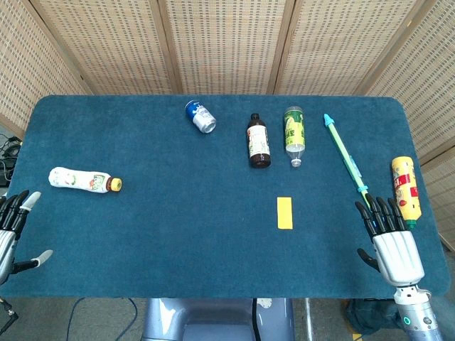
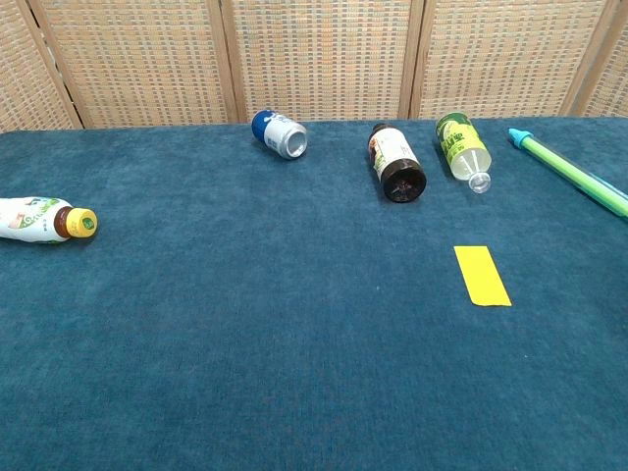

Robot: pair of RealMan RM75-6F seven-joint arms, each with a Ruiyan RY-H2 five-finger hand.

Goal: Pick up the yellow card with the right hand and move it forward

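The yellow card [image 1: 284,212] lies flat on the blue table [image 1: 178,234], right of centre; the chest view shows the yellow card [image 2: 481,275] too. My right hand [image 1: 389,238] hovers over the table's right front edge, fingers stretched apart and holding nothing, well to the right of the card. At the left front edge my left hand [image 1: 14,227] is also open and empty. Neither hand appears in the chest view.
A dark bottle [image 1: 258,141] and a green bottle [image 1: 295,133] lie beyond the card. A blue can [image 1: 200,116] sits further back left, a white bottle [image 1: 84,180] at the left. A teal stick [image 1: 346,153] and a yellow bottle [image 1: 405,188] lie near my right hand.
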